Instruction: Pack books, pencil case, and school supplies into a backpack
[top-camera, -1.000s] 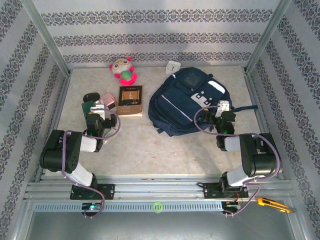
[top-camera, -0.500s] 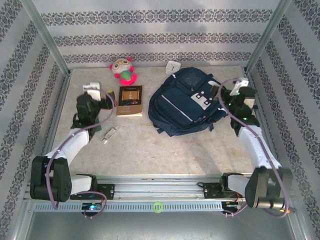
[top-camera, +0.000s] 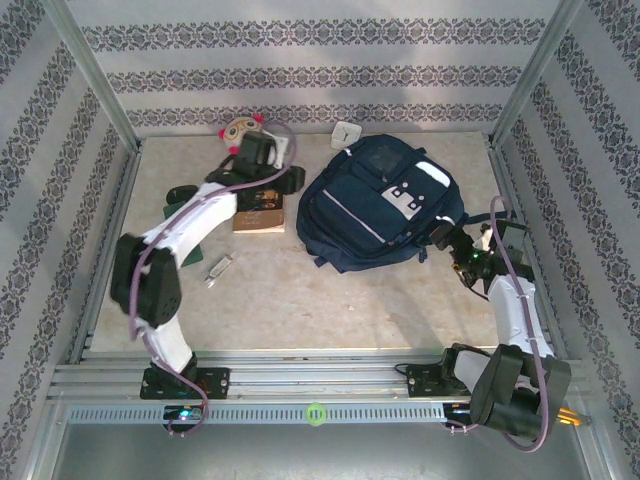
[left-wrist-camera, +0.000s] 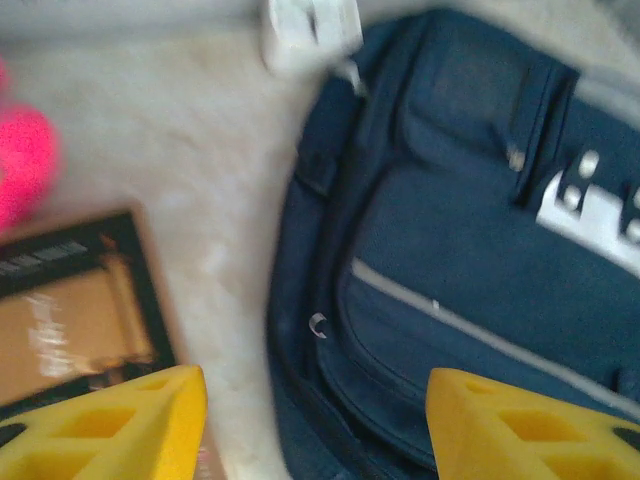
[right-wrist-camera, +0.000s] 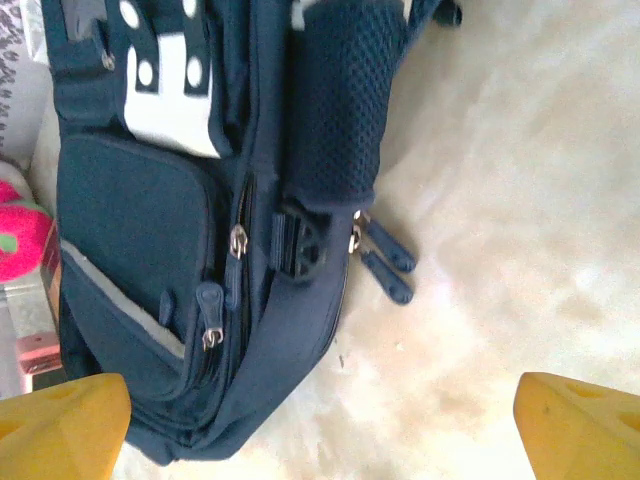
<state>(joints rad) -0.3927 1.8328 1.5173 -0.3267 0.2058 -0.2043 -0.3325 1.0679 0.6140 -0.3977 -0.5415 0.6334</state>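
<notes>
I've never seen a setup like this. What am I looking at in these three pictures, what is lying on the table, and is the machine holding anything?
These are two robot arms bolted to the near edge of a table. Each ends in a two-finger gripper. The wide picture comes from a fixed camera above and behind the arms. The other two come from small cameras on the wrists, and the yellow shapes in their bottom corners are the gripper's own fingers. On the table lie a navy backpack, a thin brown book, a plush toy, a small white box and a little silvery item. The left gripper is open above the gap between book and backpack. The right gripper is open beside the backpack's zippered side. Neither holds anything.
</notes>
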